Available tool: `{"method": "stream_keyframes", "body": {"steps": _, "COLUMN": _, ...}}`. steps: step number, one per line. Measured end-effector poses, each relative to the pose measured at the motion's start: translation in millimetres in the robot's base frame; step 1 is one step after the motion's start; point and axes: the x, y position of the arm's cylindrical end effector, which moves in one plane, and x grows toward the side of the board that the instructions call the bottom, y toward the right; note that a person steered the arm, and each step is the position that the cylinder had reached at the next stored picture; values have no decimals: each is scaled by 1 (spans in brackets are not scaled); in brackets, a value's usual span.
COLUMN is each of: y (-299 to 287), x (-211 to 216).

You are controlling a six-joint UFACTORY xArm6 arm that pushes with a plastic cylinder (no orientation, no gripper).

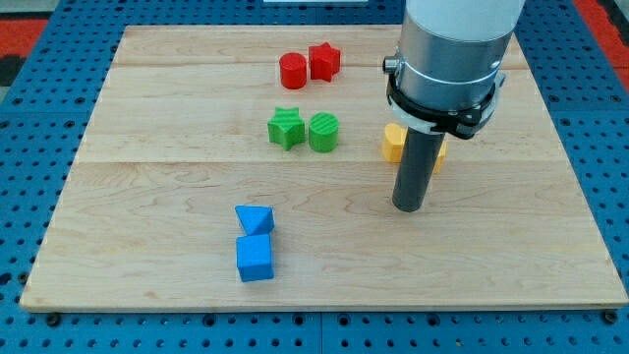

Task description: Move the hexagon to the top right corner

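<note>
Yellow hexagon (394, 143), half hidden behind the rod; my tip (409, 207) just below it on the wooden surface (177, 177); no pincer in view.

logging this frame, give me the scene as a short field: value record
tip: my tip rests on the board, just below the yellow block
yellow block: partly hidden behind the rod, shape unclear
red pair: cylinder, star, touching
green pair: star, cylinder, touching
blue pair: upper block, cube, touching
board: wooden
</note>
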Motion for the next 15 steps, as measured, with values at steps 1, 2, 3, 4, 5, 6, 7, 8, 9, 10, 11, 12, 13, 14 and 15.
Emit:
{"method": "stream_keyframes", "body": {"steps": 1, "y": 0, "x": 0}}
{"method": "stream_keyframes", "body": {"steps": 2, "y": 0, "x": 2}}
{"method": "stream_keyframes", "body": {"steps": 3, "y": -33, "x": -16}}
{"method": "stream_keyframes", "body": {"steps": 4, "y": -36, "x": -22}}
{"method": "stream_keyframes", "body": {"steps": 5, "y": 33, "x": -35}}
{"method": "stream_keyframes", "body": {"steps": 6, "y": 26, "x": -69}}
{"method": "stream_keyframes", "body": {"steps": 7, "y": 50, "x": -81}}
{"method": "stream_keyframes", "body": {"steps": 8, "y": 111, "x": -96}}
{"method": "stream_keyframes", "body": {"steps": 9, "y": 75, "x": -164}}
{"method": "stream_keyframes", "body": {"steps": 10, "y": 66, "x": -217}}
{"method": "stream_keyframes", "body": {"steps": 11, "y": 52, "x": -210}}
{"method": "stream_keyframes", "body": {"steps": 12, "y": 45, "x": -194}}
{"method": "stream_keyframes", "body": {"steps": 13, "y": 74, "x": -175}}
{"method": "stream_keyframes", "body": {"steps": 14, "y": 114, "x": -185}}
{"method": "stream_keyframes", "body": {"steps": 15, "y": 104, "x": -240}}
